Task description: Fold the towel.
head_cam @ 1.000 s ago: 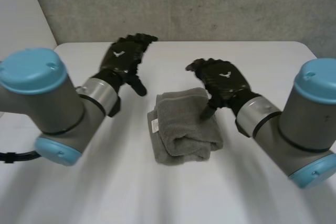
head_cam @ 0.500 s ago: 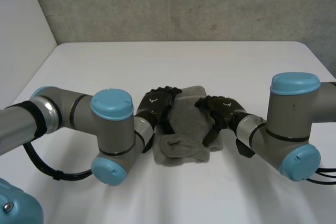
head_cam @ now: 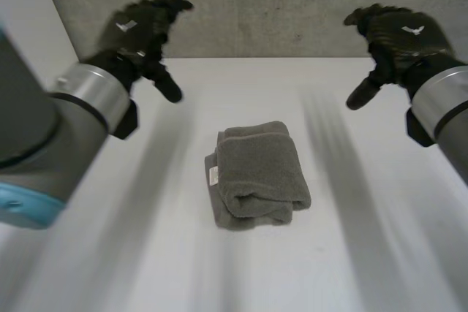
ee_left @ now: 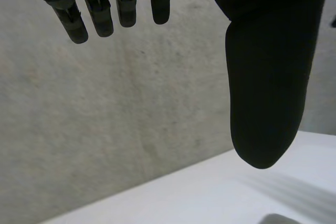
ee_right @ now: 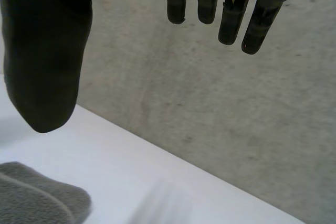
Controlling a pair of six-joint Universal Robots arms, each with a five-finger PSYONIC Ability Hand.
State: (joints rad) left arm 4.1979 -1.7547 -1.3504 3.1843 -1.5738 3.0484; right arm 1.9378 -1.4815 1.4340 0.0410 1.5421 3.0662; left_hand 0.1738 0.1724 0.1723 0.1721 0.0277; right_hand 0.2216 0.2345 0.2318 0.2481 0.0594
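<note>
- Backed off since half a second ago, head view: left robot hand (head_cam: pixel 139 27) and right robot hand (head_cam: pixel 398 31) raised wide apart, clear of the towel (head_cam: pixel 256 173), sitting folded mid-tabletop (head_cam: pixel 365 253). Looks finished.
- Left wrist view: fingers (ee_left: pixel 100 14) straight, spread, holding nothing.
- Right wrist view: same deal, wide and empty, towel edge below the thumb (ee_right: pixel 47 66).

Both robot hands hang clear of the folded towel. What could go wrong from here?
1. The towel lies in a loose, bulging fold with uneven edges; left unpressed, it might spring open.
2. The left robot hand and right robot hand, both open, are raised to either side of it; a descent could snag the fold.
</note>
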